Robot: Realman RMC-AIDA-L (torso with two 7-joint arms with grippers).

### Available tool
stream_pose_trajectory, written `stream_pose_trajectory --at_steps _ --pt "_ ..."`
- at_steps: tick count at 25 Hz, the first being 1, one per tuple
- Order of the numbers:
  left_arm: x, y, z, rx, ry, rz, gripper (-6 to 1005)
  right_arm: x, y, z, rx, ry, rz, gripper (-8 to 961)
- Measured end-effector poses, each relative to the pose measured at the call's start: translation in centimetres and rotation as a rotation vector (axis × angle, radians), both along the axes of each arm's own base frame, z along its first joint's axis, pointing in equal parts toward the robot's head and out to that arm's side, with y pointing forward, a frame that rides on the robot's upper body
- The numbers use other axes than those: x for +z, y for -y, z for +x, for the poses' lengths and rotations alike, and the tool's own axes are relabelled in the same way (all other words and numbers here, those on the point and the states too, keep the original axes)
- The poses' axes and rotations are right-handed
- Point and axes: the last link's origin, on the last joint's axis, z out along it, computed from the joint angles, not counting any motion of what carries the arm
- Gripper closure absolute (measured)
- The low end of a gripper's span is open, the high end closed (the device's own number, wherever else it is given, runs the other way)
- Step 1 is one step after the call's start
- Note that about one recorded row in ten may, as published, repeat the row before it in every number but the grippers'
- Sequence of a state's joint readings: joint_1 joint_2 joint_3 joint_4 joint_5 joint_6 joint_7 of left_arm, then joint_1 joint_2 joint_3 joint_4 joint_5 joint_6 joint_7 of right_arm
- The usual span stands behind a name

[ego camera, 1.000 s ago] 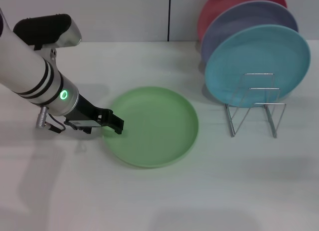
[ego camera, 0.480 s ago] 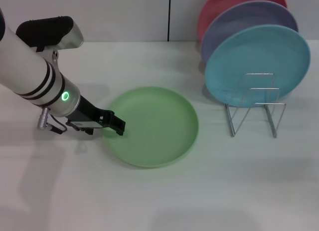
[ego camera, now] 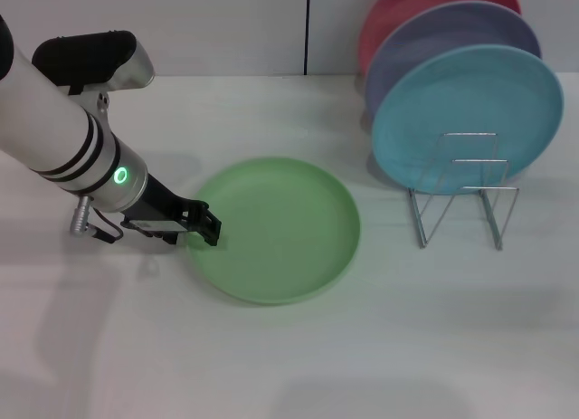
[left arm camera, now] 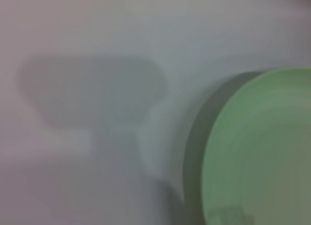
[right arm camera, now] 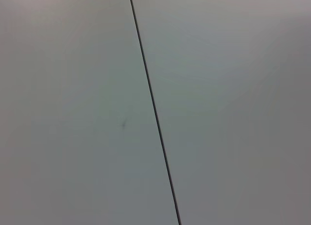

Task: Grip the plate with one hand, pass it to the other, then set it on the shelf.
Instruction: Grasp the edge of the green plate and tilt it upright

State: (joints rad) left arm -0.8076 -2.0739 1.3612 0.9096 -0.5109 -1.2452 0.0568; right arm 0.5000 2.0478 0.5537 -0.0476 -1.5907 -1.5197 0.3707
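Observation:
The light green plate (ego camera: 276, 227) lies flat on the white table, left of centre; its rim also shows in the left wrist view (left arm camera: 262, 152). My left gripper (ego camera: 208, 227), on the slim arm with the green light, is low at the plate's left rim and touches or overlaps its edge. The silver wire shelf (ego camera: 461, 191) stands at the right. My right gripper is out of view; its wrist view shows only a grey surface with a thin dark line (right arm camera: 153, 108).
A light blue plate (ego camera: 470, 107), a lavender plate (ego camera: 434, 39) and a red plate (ego camera: 398, 7) stand upright in a row at the shelf's far end. The white table (ego camera: 298, 365) lies bare in front of the plate.
My left gripper stayed at the plate's rim and began to close. The green plate has not moved.

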Motion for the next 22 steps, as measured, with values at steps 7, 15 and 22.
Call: stream_pose_trajectory --at_steps 7,15,22 --pt "-0.18 -0.04 0.17 -0.009 -0.004 -0.011 444 -0.06 0.02 -0.05 0.002 -0.001 0.001 234" --pt "-0.21 -0.08 0.27 -0.012 -0.005 -0.013 467 -0.05 0.03 -0.07 0.003 0.001 0.002 235" --pt "-0.21 -0.08 0.24 -0.014 -0.009 -0.013 584 0.01 -0.06 -0.14 0.005 0.002 0.002 234"
